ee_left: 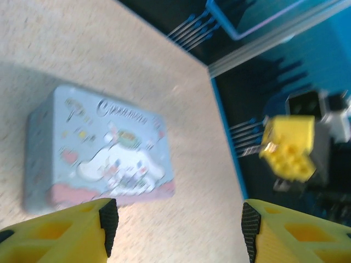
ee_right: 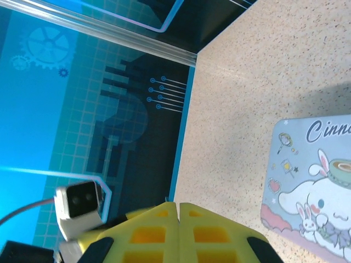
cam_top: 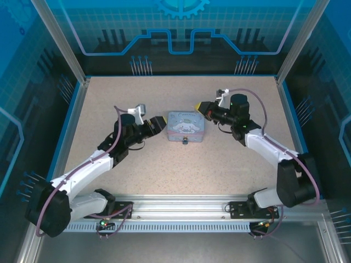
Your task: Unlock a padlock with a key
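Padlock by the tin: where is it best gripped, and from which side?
Likely the padlock by its dark body, from the near side: it sticks out at the near wall of the cartoon-print tin, which blocks the far side. Its shackle is too small to see.

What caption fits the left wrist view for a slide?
Open left gripper near a cartoon-print tin on the speckled table.

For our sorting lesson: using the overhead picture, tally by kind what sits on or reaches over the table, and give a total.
Cartoon-print tin: 1
Padlock: 1
Robot arms: 2 (left arm, right arm)
Total: 4
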